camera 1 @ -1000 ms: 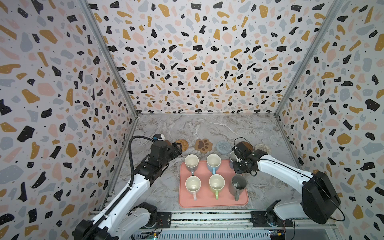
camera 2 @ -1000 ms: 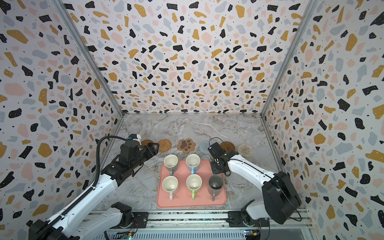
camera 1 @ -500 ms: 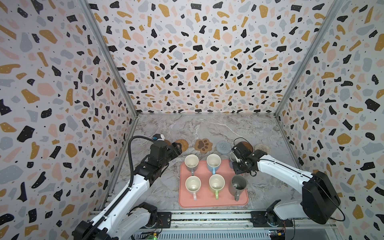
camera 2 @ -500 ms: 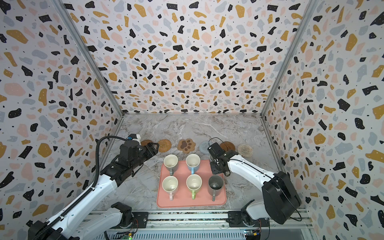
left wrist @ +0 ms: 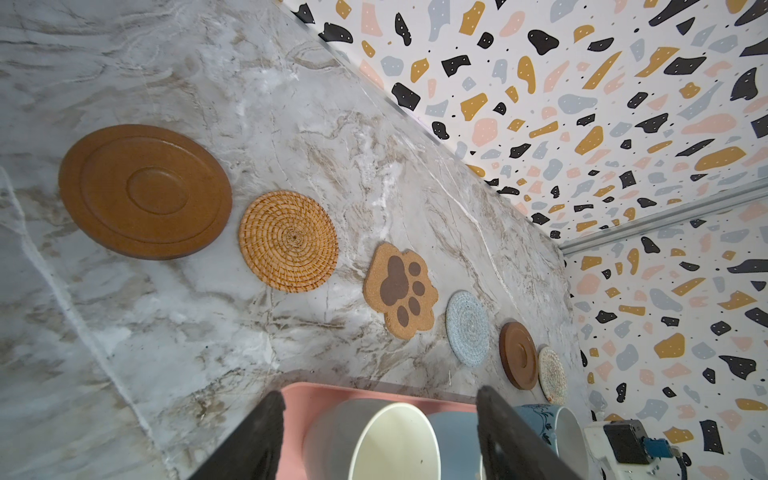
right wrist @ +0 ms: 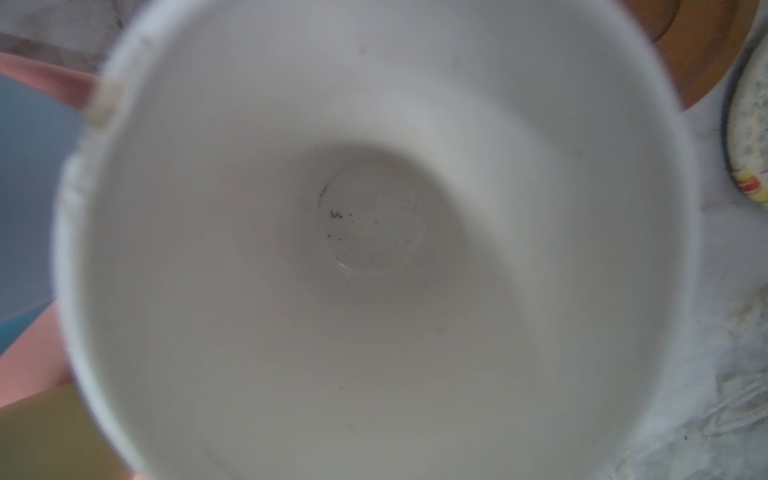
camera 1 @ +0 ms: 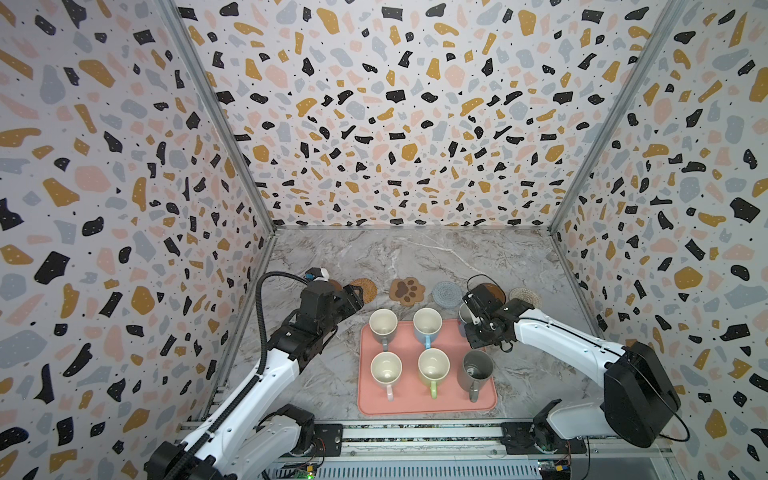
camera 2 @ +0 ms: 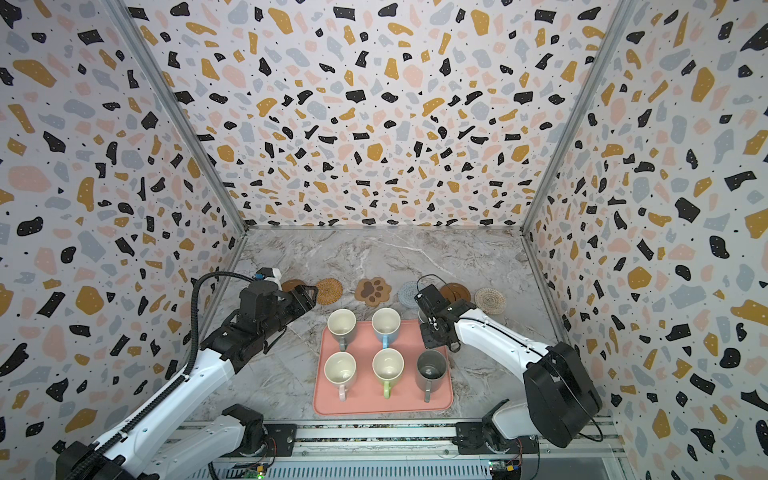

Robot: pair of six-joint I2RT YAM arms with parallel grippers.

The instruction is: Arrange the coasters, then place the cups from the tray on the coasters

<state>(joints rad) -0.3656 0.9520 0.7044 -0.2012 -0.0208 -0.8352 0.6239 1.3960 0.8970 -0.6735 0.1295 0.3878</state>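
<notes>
Six coasters lie in a row beyond the tray (camera 1: 428,409): brown disc (left wrist: 143,191), rattan round (camera 1: 365,287), paw shape (camera 1: 408,291), grey-blue round (camera 1: 446,294), second brown disc (camera 1: 494,290), cream woven round (camera 1: 525,297). Five cups stand on the tray: grey-beige (camera 1: 383,324), light blue (camera 1: 427,323), pink (camera 1: 386,369), light green (camera 1: 433,365), dark grey (camera 1: 475,368). My right gripper (camera 1: 476,320) is shut on another light blue cup (right wrist: 374,249) at the tray's far right corner; its fingers are hidden. My left gripper (left wrist: 380,409) hangs open by the tray's far left corner.
Terrazzo-patterned walls close in the marble table (camera 1: 415,253) on the left, back and right. A metal rail with both arm bases (camera 1: 415,436) runs along the front edge. Bare marble lies behind the coaster row and left of the tray.
</notes>
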